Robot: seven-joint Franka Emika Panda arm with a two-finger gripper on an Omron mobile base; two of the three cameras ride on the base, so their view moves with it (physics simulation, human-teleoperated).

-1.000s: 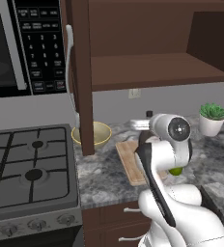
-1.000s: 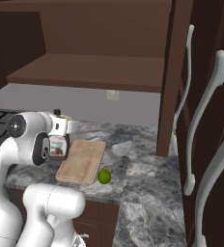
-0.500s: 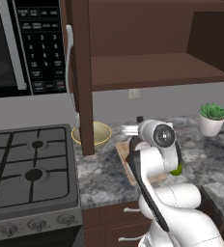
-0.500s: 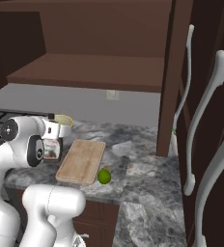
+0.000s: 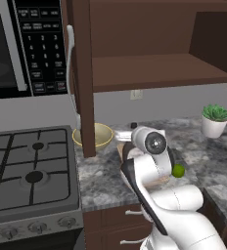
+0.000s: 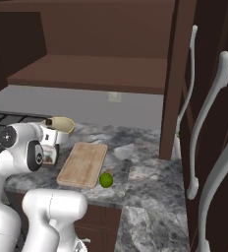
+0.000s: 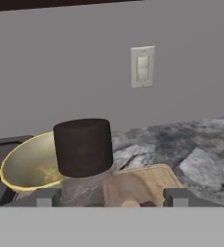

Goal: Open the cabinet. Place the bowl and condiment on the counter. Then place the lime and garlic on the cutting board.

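1. Since a second ago the arm's elbow has swung left, towards the bowl [image 5: 92, 136]; the lime [image 6: 105, 180] has not moved.
2. The hand view shows the gripper [image 7: 109, 197] with jaws closed on the dark-capped condiment [image 7: 83, 147]; the right base view shows the lime touching the cutting board's [image 6: 84, 164] right edge.
3. Marbled counter [image 6: 140, 197], open cabinet [image 5: 149, 68] above, stove [image 5: 30, 171] left of the bowl.

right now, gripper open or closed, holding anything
gripper: closed, holding the dark-capped condiment jar.
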